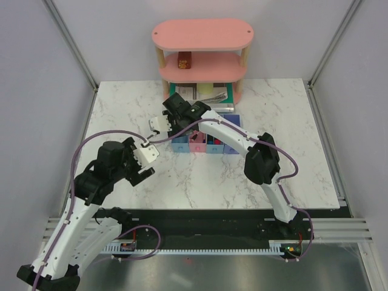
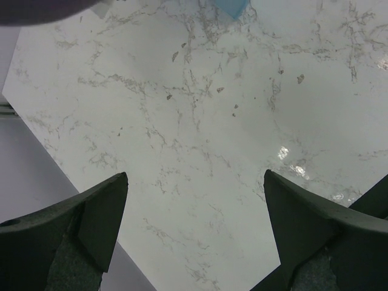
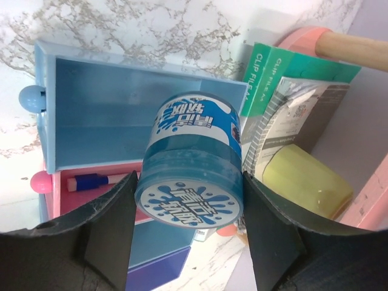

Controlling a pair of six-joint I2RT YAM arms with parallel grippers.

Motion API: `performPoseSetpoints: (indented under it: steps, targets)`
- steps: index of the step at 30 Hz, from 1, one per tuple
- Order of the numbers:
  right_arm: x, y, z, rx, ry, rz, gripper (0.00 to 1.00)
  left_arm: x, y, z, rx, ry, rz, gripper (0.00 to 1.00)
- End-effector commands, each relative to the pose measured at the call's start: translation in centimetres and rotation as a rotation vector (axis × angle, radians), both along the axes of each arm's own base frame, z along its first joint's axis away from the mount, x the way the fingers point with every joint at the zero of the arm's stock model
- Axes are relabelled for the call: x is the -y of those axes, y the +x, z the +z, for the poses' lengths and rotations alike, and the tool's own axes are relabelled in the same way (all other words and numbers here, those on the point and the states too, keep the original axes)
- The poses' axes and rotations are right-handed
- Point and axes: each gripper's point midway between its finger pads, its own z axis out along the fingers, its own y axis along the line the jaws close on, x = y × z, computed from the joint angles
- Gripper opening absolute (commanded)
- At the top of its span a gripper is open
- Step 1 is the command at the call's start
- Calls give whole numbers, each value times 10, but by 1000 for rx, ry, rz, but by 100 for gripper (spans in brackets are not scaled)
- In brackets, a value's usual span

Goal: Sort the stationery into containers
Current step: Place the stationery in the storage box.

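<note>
At the left of the top view, the left hand (image 1: pixel 147 165) (image 2: pixel 197 206) hangs over bare marble bench (image 1: pixel 200 182), fingers spread apart. At centre, the right hand (image 1: pixel 177 113) (image 3: pixel 188 209) is clamped on the blue jar of cleaning gel, held over the light blue tray (image 3: pixel 91 91) at the left end of the tray row (image 1: pixel 206 145). A blue-capped marker (image 3: pixel 91 180) lies in the pink tray (image 3: pixel 60 203) beside it. Green clip files (image 3: pixel 267 66) stand at the wrist view's upper right.

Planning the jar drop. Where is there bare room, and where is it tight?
Free: marble in front of the trays, and under the open left pincer. The light blue tray near the held jar looks empty. Tight: pink tray holds a marker; green books crowd behind.
</note>
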Motion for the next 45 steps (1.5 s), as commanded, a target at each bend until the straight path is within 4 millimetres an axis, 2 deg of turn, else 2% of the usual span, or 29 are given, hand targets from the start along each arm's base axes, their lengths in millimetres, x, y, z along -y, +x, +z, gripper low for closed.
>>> performPoseSetpoints:
  steps: [1, 8, 18, 22, 26, 30, 31, 33, 34, 37, 40, 45]
  targets:
    - [-4, -3, -8, 26, -78, 62, 17, 0, 0, 23, 84, -74, 36, 100]
    - [-5, -6, -35, -8, -139, 96, 17, -3, -7, 37, 126, -103, 50, 100]
    - [-8, 1, -46, 0, -167, 98, 20, -3, -12, 31, 115, -114, 49, 100]
    - [-9, 5, -48, 14, -166, 84, 36, -3, -12, 30, 111, -115, 47, 100]
    - [-12, 9, -45, 28, -144, 71, 41, -2, -12, 30, 112, -117, 40, 100]
    - [-13, 12, -46, 43, -141, 57, 53, -1, -13, 30, 111, -119, 40, 100]
    - [-13, 13, -45, 51, -140, 53, 64, -1, -12, 31, 111, -118, 42, 100]
    - [-13, 16, -43, 66, -133, 44, 73, -1, -13, 29, 107, -120, 39, 100]
    - [-15, 19, -41, 82, -116, 30, 80, 0, -13, 29, 104, -122, 40, 100]
    - [-17, 26, -34, 118, -91, 6, 90, 0, -13, 29, 102, -126, 40, 100]
    - [-17, 29, -30, 136, -73, -17, 95, 0, -13, 28, 101, -124, 39, 100]
    - [-14, 37, -17, 183, -52, -61, 96, 1, -13, 30, 99, -135, 41, 100]
